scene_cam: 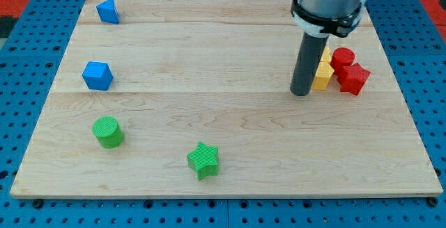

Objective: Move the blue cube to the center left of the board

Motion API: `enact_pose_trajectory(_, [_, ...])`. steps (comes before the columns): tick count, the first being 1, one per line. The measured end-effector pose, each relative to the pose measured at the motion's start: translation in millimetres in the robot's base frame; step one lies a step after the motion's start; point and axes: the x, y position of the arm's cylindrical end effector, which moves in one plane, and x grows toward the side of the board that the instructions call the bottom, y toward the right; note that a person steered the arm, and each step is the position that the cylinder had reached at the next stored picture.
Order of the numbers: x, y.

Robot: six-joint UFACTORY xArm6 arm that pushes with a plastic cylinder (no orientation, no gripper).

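The blue cube (97,75) sits near the board's left edge, a little above mid-height. A second, smaller blue block (107,10) lies at the top left corner. My tip (300,93) is at the view's right, far from the blue cube, just left of two yellow blocks (322,72). The dark rod hides part of those yellow blocks.
Two red blocks (348,70) sit right of the yellow ones near the board's right edge. A green cylinder (108,132) lies at the lower left, below the blue cube. A green star (203,160) lies near the bottom edge. The wooden board (223,116) rests on a blue pegboard.
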Motion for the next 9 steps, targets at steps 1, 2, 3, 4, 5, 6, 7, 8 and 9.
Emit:
enact_pose_trajectory(1, [0.0,-0.5])
enact_pose_trajectory(2, [14.7,-11.0])
enact_pose_trajectory(3, [50.9,-58.4])
enact_pose_trajectory(4, [78.5,-131.1])
enact_pose_trajectory(5, [61.5,-172.2])
enact_pose_trajectory(6, [41.3,-210.2])
enact_pose_trajectory(7, [31.9,-257.6])
enact_pose_trajectory(8, [9.8,-255.2])
enact_pose_trajectory(9, [-23.2,-262.8])
